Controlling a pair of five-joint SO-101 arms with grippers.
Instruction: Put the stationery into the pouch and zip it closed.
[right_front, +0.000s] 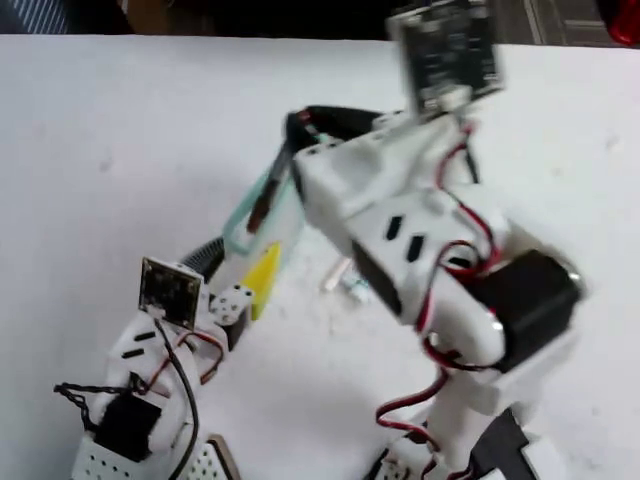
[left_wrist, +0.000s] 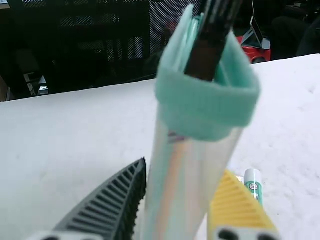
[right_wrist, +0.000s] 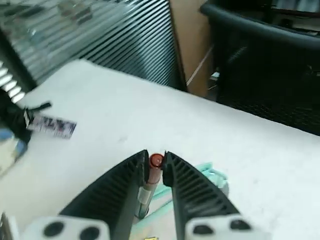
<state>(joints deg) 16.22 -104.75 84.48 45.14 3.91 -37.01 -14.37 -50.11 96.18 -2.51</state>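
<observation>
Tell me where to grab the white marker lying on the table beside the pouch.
Grip the marker across the middle of its barrel, coming straight down from above. It lies flat on the table, and the pouch in the left hand crowds it from one side.

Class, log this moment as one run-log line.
left gripper: shut on pouch | right gripper: shut on pen, end in pouch mouth | marker: on table

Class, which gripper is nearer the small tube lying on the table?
Left. The left gripper, holding the pouch, has the tube beside its yellow finger; the right gripper holds a pen at the pouch's mouth.
</observation>
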